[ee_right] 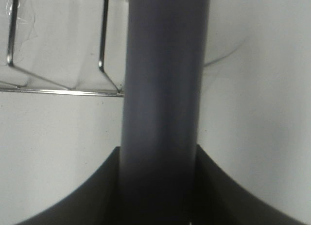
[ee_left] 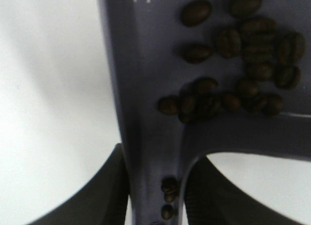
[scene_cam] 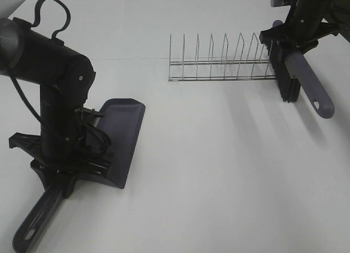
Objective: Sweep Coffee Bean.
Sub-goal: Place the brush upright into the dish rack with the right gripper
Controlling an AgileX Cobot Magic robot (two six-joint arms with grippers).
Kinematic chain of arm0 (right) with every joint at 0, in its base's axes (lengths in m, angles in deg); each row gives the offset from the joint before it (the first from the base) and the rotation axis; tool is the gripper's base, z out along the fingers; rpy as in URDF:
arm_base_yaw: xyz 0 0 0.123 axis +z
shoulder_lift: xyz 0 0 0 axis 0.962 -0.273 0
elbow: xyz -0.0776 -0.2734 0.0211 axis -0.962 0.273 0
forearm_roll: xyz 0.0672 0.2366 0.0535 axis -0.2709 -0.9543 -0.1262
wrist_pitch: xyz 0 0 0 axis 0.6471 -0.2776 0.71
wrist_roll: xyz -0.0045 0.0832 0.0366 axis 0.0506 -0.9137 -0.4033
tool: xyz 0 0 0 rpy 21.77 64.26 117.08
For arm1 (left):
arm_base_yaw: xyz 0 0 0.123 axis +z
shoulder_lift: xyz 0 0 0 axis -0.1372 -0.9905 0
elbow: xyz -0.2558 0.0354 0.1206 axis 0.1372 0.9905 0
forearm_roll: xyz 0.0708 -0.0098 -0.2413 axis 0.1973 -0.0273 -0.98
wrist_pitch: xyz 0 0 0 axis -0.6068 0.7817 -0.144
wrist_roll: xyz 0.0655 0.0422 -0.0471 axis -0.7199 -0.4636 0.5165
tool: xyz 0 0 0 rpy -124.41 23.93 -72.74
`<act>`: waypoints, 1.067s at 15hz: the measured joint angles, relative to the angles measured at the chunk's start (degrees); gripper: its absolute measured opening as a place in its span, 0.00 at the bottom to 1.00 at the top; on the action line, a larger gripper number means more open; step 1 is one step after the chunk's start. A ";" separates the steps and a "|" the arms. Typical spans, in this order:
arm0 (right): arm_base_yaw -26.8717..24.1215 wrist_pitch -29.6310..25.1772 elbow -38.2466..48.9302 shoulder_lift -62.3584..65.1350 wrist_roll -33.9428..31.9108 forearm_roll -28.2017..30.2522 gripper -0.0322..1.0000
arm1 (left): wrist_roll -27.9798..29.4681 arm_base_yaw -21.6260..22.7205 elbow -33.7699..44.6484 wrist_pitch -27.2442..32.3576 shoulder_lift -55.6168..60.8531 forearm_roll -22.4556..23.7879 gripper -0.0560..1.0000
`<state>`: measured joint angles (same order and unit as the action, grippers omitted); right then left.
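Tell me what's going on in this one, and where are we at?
The left tool grips the dustpan by its handle. The coffee beans lie clustered inside the pan, with a few down in the handle's channel. The right tool holds the brush by its handle near the end of the wire rack, well away from the dustpan. No loose beans show on the table in the high view, so the sweeping looks done.

- Dark brown oval coffee beans (ee_left: pixel 233 64): soft-focus in the left wrist view, topmost ones cut by the frame edge; not discernible in the exterior high view.
- Grey-purple plastic dustpan (scene_cam: pixel 127 134): rear wall and handle root hidden behind the left arm (scene_cam: pixel 54 72).
- Grey plastic brush handle (ee_right: pixel 163 89): blurred, both ends cut off in the right wrist view.
- Chrome wire rack (scene_cam: pixel 219 62): right end hidden behind the black brush bristles (scene_cam: pixel 284 72).
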<state>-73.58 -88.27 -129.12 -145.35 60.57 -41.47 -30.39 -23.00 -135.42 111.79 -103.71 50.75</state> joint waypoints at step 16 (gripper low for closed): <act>-0.34 0.97 -0.17 2.35 0.46 -1.78 0.67 | -0.29 0.00 0.06 -0.69 0.57 -0.06 0.30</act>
<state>-73.93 -87.30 -129.29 -143.00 61.03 -43.24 -30.68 -23.00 -135.37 111.10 -103.14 50.69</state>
